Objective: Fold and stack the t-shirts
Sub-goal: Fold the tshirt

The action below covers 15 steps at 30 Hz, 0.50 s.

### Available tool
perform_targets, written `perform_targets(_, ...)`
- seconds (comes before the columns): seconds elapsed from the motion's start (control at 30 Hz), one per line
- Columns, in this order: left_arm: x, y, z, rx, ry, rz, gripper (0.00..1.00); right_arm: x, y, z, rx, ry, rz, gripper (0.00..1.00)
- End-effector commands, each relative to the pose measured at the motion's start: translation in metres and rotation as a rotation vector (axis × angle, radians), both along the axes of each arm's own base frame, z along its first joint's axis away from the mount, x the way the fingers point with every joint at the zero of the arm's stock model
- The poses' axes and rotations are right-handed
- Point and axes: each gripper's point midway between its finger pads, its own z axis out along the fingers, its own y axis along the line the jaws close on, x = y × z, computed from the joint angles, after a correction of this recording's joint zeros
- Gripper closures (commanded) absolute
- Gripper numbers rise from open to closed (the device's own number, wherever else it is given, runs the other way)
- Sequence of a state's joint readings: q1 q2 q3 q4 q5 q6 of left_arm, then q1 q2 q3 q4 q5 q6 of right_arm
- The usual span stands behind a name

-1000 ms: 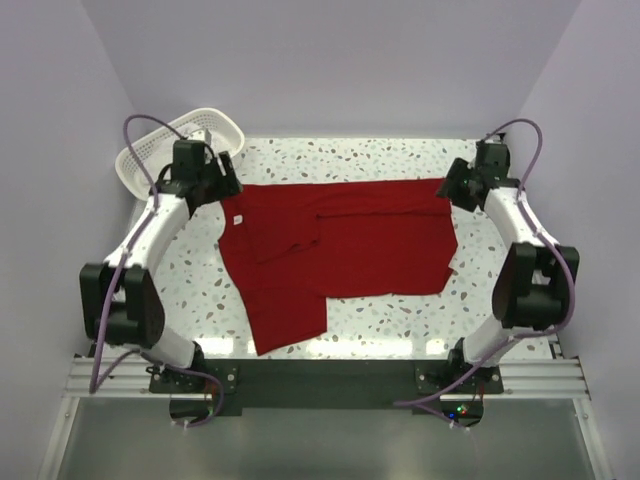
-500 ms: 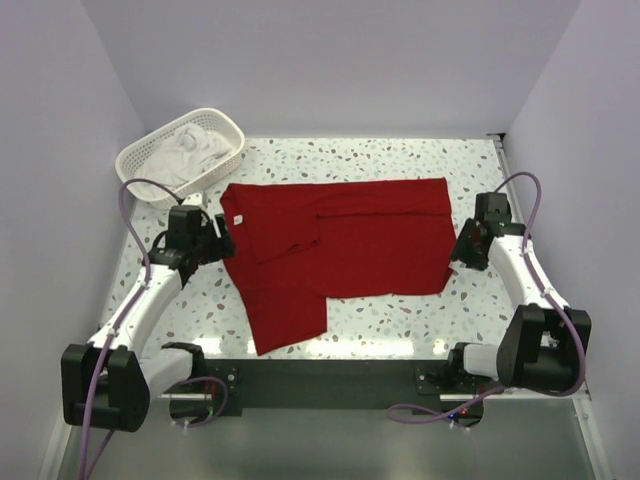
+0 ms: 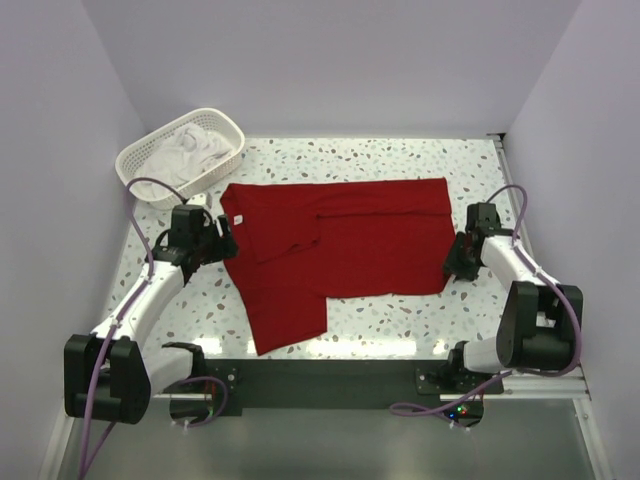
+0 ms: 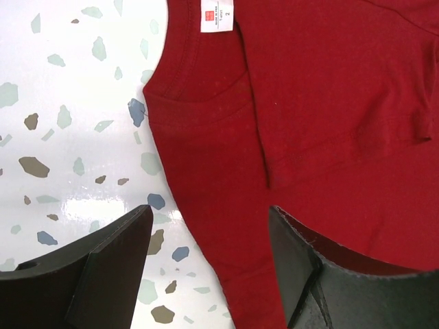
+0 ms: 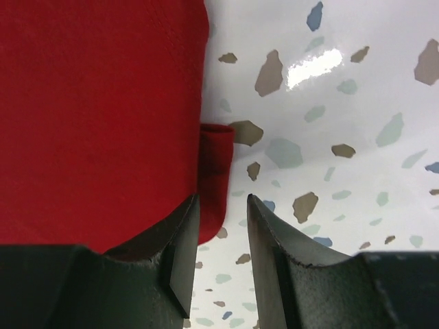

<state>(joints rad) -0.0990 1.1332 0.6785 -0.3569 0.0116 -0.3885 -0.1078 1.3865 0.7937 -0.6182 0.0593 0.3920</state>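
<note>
Top external view: the red t-shirt (image 3: pixel 340 245) lies partly folded across the middle of the tabletop (image 3: pixel 380 160), collar toward the left edge, hem toward the right edge, one flap reaching toward the near edge. The white t-shirts (image 3: pixel 190 150) sit bunched in the white basket (image 3: pixel 135 160) at the far left corner.

The left gripper (image 3: pixel 218 240) is at the collar end. Its jaws stand wide open, one finger over bare tabletop and one over red cloth, with the white neck label (image 4: pixel 216 15) just ahead. They grip nothing.

The right gripper (image 3: pixel 456 268) is at the hem end near the right edge. Its jaws stand slightly apart and straddle the shirt's edge, where a small fold (image 5: pixel 216 147) pokes out. A strip of tabletop shows in the gap, so they are not clamped.
</note>
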Motion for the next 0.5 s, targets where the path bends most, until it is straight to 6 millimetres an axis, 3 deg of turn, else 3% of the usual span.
perform_targets(0.0, 0.012, -0.004, 0.015, 0.004, -0.073, -0.030, 0.27, 0.020, 0.002, 0.000, 0.023, -0.068, -0.020, 0.62)
perform_targets(0.2, 0.011, -0.003, 0.013, 0.005, -0.066, -0.032, 0.27, 0.028, -0.013, -0.003, -0.024, -0.070, -0.043, 0.66)
perform_targets(0.47, 0.011, -0.008, 0.010, -0.014, -0.057, -0.052, 0.28, 0.035, -0.020, 0.014, -0.051, -0.128, -0.055, 0.67)
